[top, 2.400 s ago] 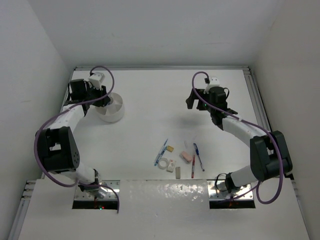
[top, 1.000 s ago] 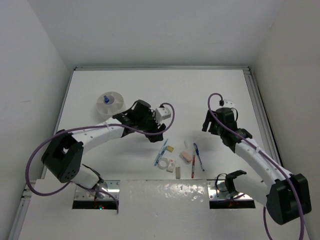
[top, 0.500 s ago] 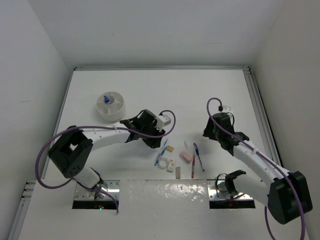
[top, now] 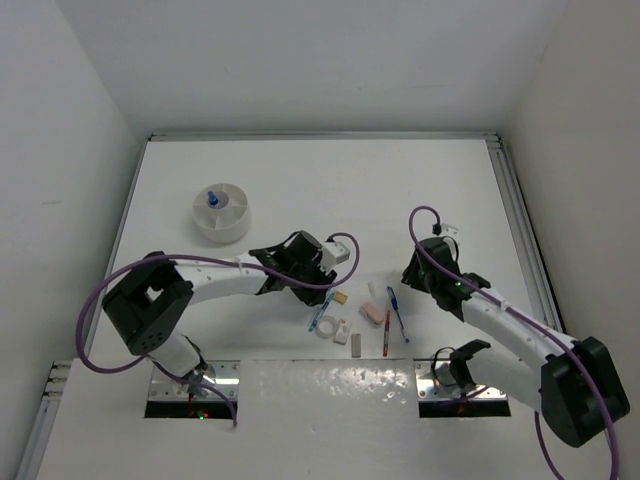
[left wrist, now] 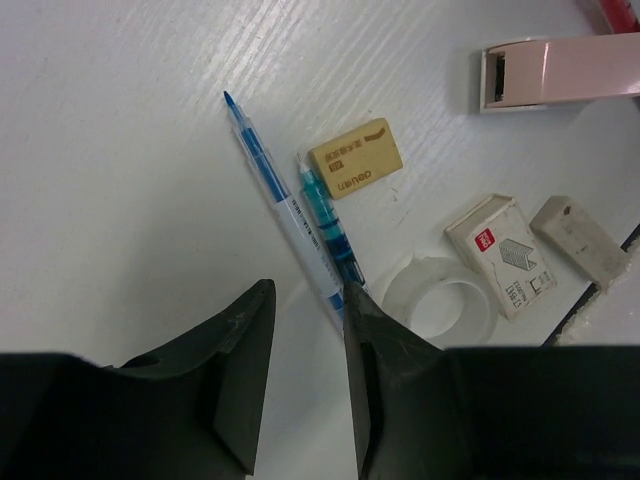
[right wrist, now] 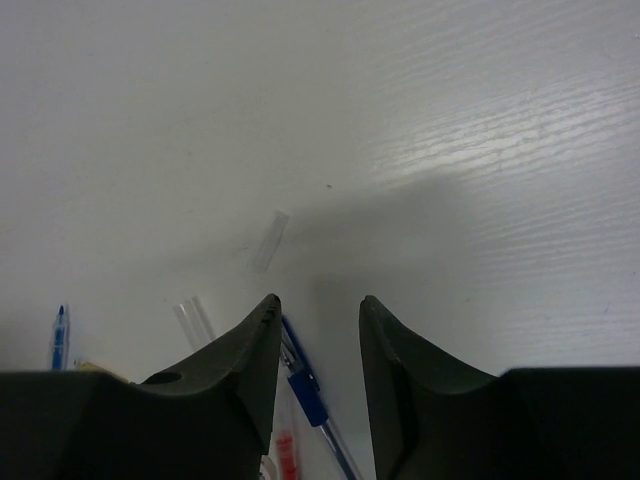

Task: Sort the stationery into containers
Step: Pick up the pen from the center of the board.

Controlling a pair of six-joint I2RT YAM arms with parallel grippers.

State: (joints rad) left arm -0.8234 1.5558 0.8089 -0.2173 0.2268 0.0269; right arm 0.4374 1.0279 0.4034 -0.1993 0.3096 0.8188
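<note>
Black left pincer (left wrist: 308,296) low over blue pen (left wrist: 282,200), arm (top: 220,272) outstretched

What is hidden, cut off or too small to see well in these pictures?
- Left wrist view: lower end of the long blue pen, behind a finger of the left end effector.
- Left wrist view: pink eraser, cut off by the right edge.
- Right wrist view: red pen, mostly behind the right end effector.
- Top view: dividers of the white tub, too small.

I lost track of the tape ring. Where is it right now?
In the left wrist view the tape ring lies low and right on the table, between the teal pen and a small white box.
</note>
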